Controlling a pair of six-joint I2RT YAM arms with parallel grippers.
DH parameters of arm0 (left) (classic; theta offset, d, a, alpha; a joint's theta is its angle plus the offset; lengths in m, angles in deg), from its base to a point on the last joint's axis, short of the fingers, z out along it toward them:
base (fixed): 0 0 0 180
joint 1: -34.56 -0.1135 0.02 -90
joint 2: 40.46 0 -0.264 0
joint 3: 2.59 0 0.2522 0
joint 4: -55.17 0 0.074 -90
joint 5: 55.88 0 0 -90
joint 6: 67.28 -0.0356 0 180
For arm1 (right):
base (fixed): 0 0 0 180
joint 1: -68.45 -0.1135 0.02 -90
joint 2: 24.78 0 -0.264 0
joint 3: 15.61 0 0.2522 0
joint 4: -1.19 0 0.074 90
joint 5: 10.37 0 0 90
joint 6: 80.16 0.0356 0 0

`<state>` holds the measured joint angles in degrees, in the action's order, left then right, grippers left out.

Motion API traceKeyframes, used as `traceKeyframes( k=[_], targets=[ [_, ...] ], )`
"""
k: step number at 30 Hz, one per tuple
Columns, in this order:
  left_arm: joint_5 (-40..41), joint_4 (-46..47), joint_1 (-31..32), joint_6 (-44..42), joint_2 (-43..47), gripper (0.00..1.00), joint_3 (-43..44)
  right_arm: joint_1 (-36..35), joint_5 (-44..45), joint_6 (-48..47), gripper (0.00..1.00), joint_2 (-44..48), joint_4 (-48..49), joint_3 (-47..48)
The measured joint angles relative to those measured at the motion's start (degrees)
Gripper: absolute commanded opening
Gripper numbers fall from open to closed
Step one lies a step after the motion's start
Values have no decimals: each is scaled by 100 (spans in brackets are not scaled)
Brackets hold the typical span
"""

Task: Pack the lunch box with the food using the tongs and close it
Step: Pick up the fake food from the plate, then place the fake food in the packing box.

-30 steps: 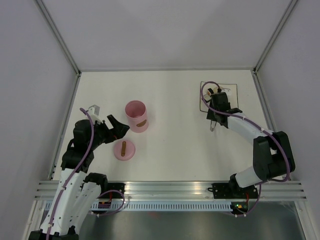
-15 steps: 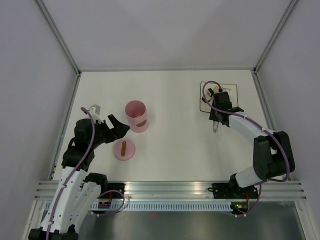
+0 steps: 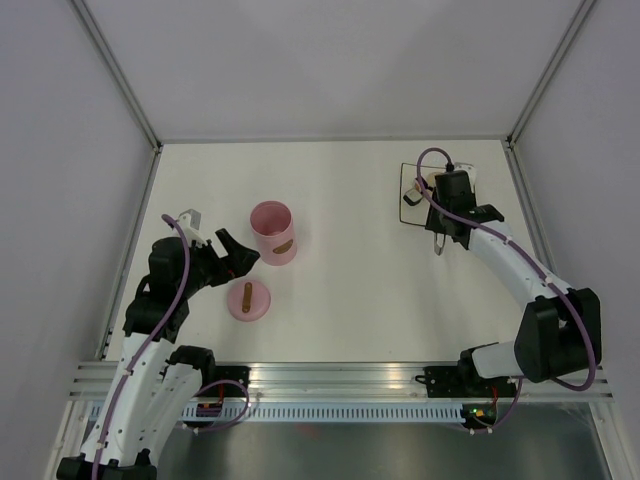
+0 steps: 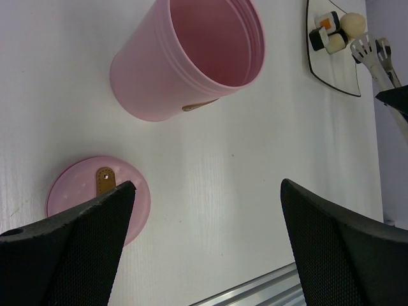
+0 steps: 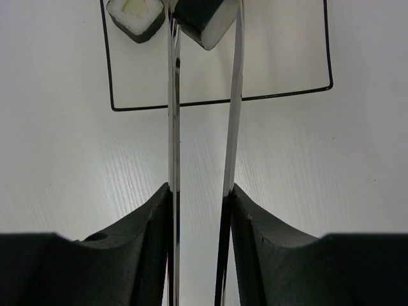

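Status early: R gripper (image 5: 199,197) clamps the tongs (image 5: 173,127), tips pinching one food piece (image 5: 203,22) at the plate (image 5: 280,64); pot (image 4: 185,57) open, nothing visible inside, lid (image 4: 83,185) flat beside it, L gripper (image 4: 207,188) wide open nearby; packing + closing not yet done.

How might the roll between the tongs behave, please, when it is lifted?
The roll is small, so probably light. The tongs are thin, shiny metal meeting its flat sides, so it may slip or twist. Its white filling looks soft; a hard squeeze could dent it.
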<state>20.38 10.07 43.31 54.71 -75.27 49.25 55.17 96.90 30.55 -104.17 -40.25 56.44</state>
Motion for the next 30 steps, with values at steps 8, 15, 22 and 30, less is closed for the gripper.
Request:
traceKeyframes(
  k=[8, 15, 22, 30],
  targets=[
    [11, -2, 0, 0, 24, 100, -2, 7, -487, -59, 0, 22, -334, 369],
    [61, -4, 0, 2, -7, 100, -2, -601, -1060, -59, 0, 157, -704, 1137],
    [466, -44, 0, 4, -109, 100, 0, -2050, -1458, -61, 0, 39, -778, 2280],
    [1329, -549, 0, 4, -304, 100, 435, -3377, -1727, -98, 0, -542, -754, 2868]
  ],
)
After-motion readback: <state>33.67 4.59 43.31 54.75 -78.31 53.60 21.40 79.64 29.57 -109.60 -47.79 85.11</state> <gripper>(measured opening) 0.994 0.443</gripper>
